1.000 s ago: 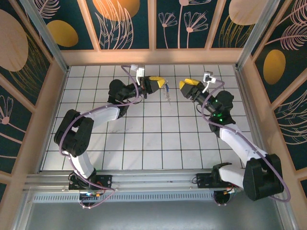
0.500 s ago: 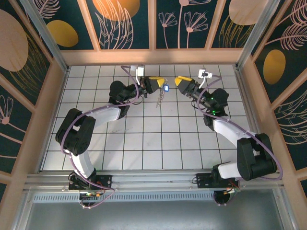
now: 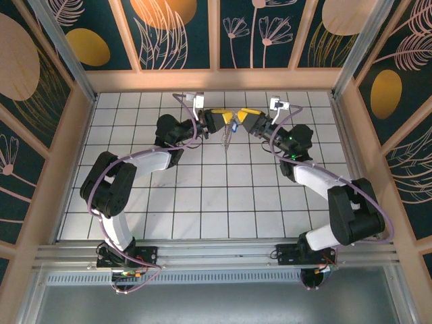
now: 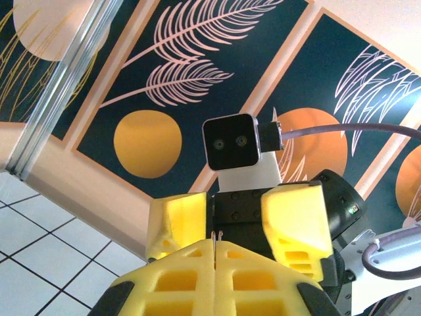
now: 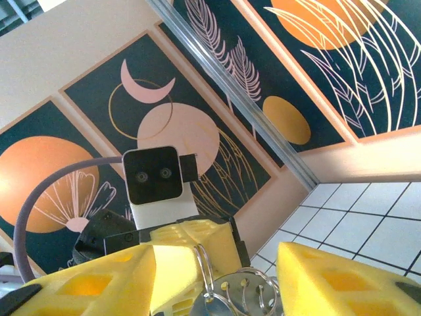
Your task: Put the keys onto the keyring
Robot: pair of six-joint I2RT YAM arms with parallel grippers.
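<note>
Threading step, upper centre of the frame: left gripper [image 3: 226, 120] has its jaws pinched shut on the keyring [image 3: 227, 138], keys [image 3: 233, 125] hanging at its tips, right gripper [image 3: 240, 119] jaws half-wide straddling them, and next, I'd say, comes a square, gentle close on one key.

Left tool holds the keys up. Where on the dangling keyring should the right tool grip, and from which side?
Likely the top end, right beside the left tool's fingertips, approached level from the right arm's side. The keyring hangs down as a loose strand, the shut left tool blocks the opposite side, and the open right tool faces it.
</note>
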